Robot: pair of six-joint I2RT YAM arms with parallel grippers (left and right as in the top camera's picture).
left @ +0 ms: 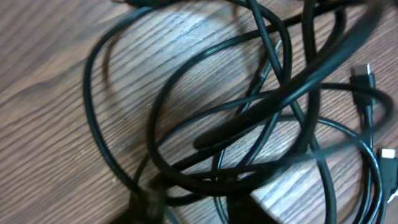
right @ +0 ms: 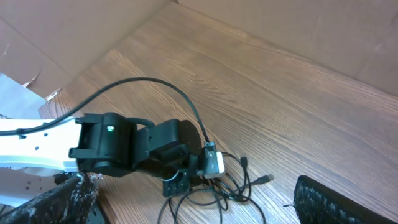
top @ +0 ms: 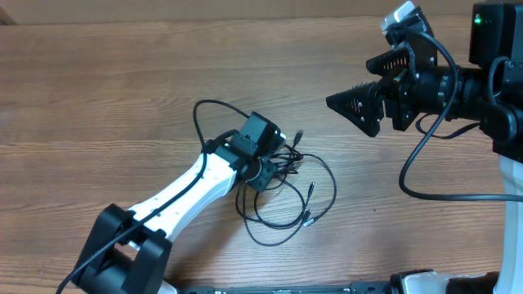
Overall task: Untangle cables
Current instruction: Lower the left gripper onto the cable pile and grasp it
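The cables [top: 288,169] are thin black cords looped in a tangle at the table's middle, with small plug ends [top: 301,133] sticking out. My left gripper [top: 263,174] is down in the left side of the tangle. In the left wrist view its blurred fingertips [left: 198,211] stand partly apart with several cable strands [left: 249,106] running between and over them. My right gripper [top: 331,101] hovers high at the far right, open and empty. Its wide-apart fingers [right: 196,200] frame the left arm and the cables [right: 244,186] from a distance.
The wooden table [top: 122,98] carries only the tangle. A thicker black wire [top: 204,110] arcs from the left arm's wrist. Brown cardboard walls [right: 298,31] stand beyond the table's edge. The right arm's base [top: 511,188] is at the right edge.
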